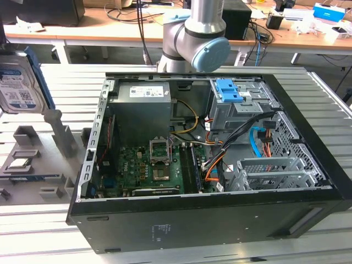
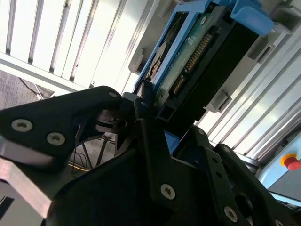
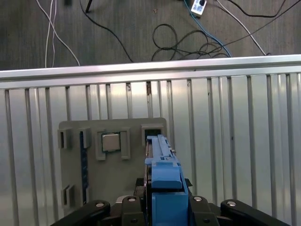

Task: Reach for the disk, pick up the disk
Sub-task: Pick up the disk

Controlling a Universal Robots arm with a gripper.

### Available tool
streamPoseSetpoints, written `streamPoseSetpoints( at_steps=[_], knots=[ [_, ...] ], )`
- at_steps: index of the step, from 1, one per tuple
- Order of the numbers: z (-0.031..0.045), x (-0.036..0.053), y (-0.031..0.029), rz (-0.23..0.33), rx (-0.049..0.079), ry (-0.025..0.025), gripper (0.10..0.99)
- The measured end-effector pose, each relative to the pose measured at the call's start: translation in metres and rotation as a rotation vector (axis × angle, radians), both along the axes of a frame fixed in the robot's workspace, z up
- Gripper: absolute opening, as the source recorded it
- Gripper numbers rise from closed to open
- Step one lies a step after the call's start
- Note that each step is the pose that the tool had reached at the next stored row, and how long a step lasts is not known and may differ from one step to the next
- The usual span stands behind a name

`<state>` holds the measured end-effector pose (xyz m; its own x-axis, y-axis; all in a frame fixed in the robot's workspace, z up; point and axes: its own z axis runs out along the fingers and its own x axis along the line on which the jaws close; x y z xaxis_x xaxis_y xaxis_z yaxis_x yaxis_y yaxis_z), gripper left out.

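The disk (image 1: 19, 82) hangs upright at the exterior view's far left, white-and-blue label facing the camera, above the grey holder plate (image 1: 38, 159). In the second wrist view the disk (image 2: 197, 52) shows its green circuit board and blue rail, and my gripper (image 2: 155, 117) is shut on its near end, black fingers (image 2: 70, 122) on either side. The first wrist view looks down the disk's (image 3: 162, 174) blue edge, with my gripper (image 3: 162, 207) clamped around it over the holder plate (image 3: 75, 188), whose upright slot (image 3: 151, 134) stands vacant.
A small silver processor chip (image 3: 111, 141) sits in a pocket of the holder plate. The open computer case (image 1: 209, 214) with its blue latch plate (image 1: 229, 91) fills the slatted table's (image 1: 44, 242) middle. My arm (image 1: 195, 38) rises behind it. Cables (image 3: 178, 37) lie on the floor.
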<state>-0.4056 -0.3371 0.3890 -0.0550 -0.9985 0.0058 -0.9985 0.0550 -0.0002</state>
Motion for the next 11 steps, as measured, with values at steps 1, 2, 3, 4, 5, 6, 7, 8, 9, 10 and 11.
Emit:
streamPoseSetpoints(
  at_steps=[1,2,3,4,5,6,7,8,9,10,11],
  knots=[
    [0.0027,0.0,0.0001,0.0,0.0,0.0,0.365],
    [0.0056,0.0001,0.0002,0.0,0.0,0.0,0.365],
    [0.0086,0.0001,0.0003,0.0,0.0,0.0,0.365],
    [0.0154,0.0002,0.0005,0.0,0.0,0.0001,0.365],
    [0.021,0.0003,0.0006,0.0,0.0,0.0,0.365],
    [0.025,0.0003,0.0007,0.0,0.0,0.0,0.365],
    [0.0279,0.0004,0.0007,0.0,0.0,0.0001,0.365],
    [0.0302,0.0004,0.0008,0.0,0.0,-0.0001,0.365],
    [0.0343,0.0004,0.0008,0.0,0.0,0.0,0.365],
    [0.0372,0.0004,0.0009,0.0,0.0,0.0,0.365],
    [0.0417,0.0005,0.001,0.0,0.0,0.0,0.365]
  ],
)
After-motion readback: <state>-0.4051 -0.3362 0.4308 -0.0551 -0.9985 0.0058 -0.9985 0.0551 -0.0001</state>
